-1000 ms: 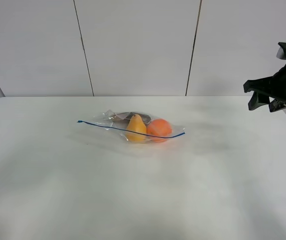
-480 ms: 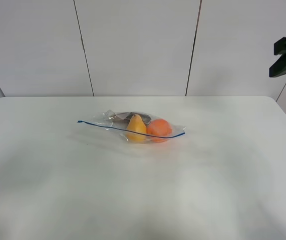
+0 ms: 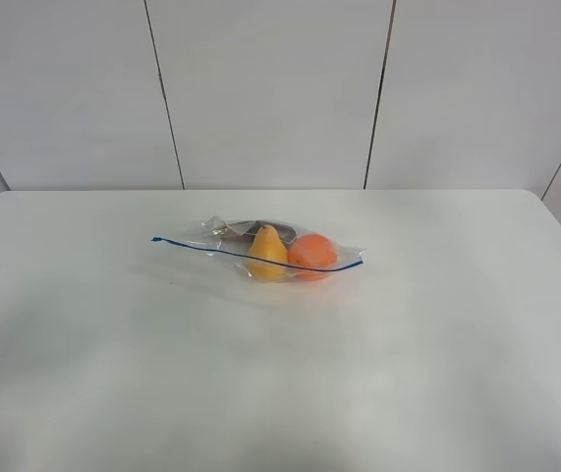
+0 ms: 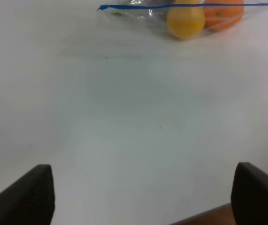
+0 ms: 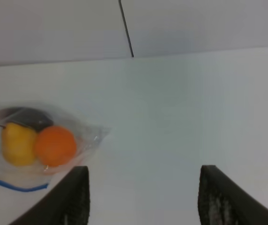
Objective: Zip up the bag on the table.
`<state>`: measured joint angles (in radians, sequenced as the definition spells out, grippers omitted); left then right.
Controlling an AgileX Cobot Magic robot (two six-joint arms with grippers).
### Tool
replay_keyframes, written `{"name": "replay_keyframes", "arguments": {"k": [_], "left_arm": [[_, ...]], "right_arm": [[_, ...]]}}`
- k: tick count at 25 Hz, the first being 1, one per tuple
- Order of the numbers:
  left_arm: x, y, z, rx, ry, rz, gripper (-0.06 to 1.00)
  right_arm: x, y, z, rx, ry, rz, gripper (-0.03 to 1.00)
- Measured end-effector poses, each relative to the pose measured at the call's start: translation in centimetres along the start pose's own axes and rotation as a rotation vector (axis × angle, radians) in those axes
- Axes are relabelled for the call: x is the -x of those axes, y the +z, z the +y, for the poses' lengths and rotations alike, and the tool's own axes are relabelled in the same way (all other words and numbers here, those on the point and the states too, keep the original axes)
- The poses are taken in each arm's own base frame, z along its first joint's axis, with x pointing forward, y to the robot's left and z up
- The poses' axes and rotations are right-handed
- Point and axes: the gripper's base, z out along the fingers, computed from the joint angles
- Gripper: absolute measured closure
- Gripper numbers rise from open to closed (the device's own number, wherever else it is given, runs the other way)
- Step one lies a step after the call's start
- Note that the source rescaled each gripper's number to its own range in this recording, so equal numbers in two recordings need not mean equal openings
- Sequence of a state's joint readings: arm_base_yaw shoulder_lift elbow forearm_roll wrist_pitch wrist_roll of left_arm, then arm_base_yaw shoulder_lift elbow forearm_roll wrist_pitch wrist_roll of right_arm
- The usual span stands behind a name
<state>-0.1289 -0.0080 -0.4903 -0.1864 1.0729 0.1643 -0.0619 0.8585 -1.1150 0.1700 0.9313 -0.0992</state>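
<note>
The clear plastic bag (image 3: 260,248) lies in the middle of the white table (image 3: 280,374). It holds a yellow pear (image 3: 267,251), an orange fruit (image 3: 311,254) and a dark item (image 3: 244,229), and its thin blue zip line (image 3: 251,258) runs along the near edge. Neither arm shows in the exterior high view. My left gripper (image 4: 143,197) is open and empty above bare table, well short of the bag (image 4: 185,14). My right gripper (image 5: 143,197) is open and empty, apart from the bag (image 5: 35,140).
A grey panelled wall (image 3: 270,93) stands behind the table's far edge. A strip of the table's near edge (image 4: 204,216) shows between the left fingers.
The right gripper has moved up and out of the exterior high view at the right. The bag has not moved.
</note>
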Motion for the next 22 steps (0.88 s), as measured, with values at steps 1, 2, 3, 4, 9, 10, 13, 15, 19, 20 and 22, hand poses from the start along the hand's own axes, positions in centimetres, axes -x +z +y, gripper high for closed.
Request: {"name": "replay_keyframes", "arguments": {"k": [1,2,3,4,9,10,13,15,19,20,22], "left_arm": [[0.0,0.0,0.0,0.0,0.0,0.0,0.01],[0.0,0.0,0.0,0.0,0.0,0.0,0.01],[0.0,0.0,0.0,0.0,0.0,0.0,0.01],[0.0,0.0,0.0,0.0,0.0,0.0,0.01],[0.0,0.0,0.0,0.0,0.0,0.0,0.01],[0.0,0.0,0.0,0.0,0.0,0.0,0.01],[0.0,0.0,0.0,0.0,0.0,0.0,0.01],[0.0,0.0,0.0,0.0,0.0,0.0,0.01],[0.0,0.0,0.0,-0.002,-0.001,0.0,0.01],[0.0,0.0,0.0,-0.003,-0.002,0.0,0.01],[0.0,0.0,0.0,-0.003,-0.002,0.0,0.01]], "right_arm": [[-0.5,-0.8,0.1,0.0,-0.003,-0.019,0.37],[-1.2,-1.5,0.2,0.0,-0.005,-0.034,0.37],[-1.8,-2.1,0.3,-0.001,-0.008,-0.048,0.37],[-2.4,-2.7,0.3,-0.001,-0.01,-0.06,0.37],[-6.1,-4.9,0.5,-0.012,-0.026,-0.1,0.37],[-7.0,-5.1,0.6,-0.013,-0.027,-0.103,0.37],[-9.2,-5.5,0.6,-0.015,-0.026,-0.112,0.37],[-10.6,-5.5,0.6,-0.015,-0.026,-0.115,0.37],[-13.2,-5.4,0.6,-0.015,-0.012,-0.122,0.37],[-13.8,-5.4,0.5,-0.015,-0.01,-0.125,0.37],[-15.0,-5.3,0.5,-0.015,0.001,-0.135,0.37]]}}
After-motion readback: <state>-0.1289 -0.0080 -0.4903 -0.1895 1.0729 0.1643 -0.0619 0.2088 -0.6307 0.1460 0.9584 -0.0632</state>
